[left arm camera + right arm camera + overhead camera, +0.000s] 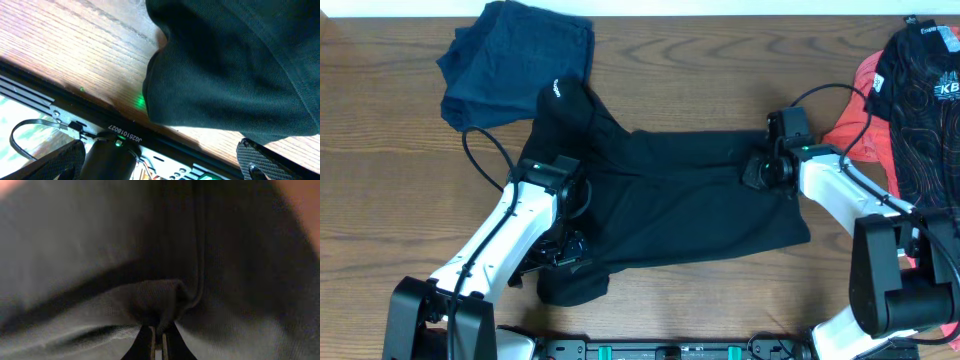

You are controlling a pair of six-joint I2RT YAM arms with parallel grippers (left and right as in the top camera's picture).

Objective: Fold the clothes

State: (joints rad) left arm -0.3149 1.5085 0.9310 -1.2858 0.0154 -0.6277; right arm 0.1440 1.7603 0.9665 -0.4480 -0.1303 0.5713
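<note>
The black garment (690, 200) of the clothes lies spread across the middle of the wooden table (720, 60), with a sleeve reaching up-left and a lobe hanging toward the front edge. My right gripper (757, 172) sits at its upper right edge. In the right wrist view it (158, 332) is shut, pinching a raised fold of the black fabric (150, 255). My left gripper (565, 250) hovers over the garment's lower left part. Its fingers (270, 160) stand wide apart with nothing between them, and the black cloth's edge (235, 65) lies just beyond.
A crumpled navy garment (515, 60) lies at the back left. A coral-pink garment (855, 120) and a black one with red lines (930, 110) are piled at the right edge. A black rail (60, 107) runs along the table's front edge.
</note>
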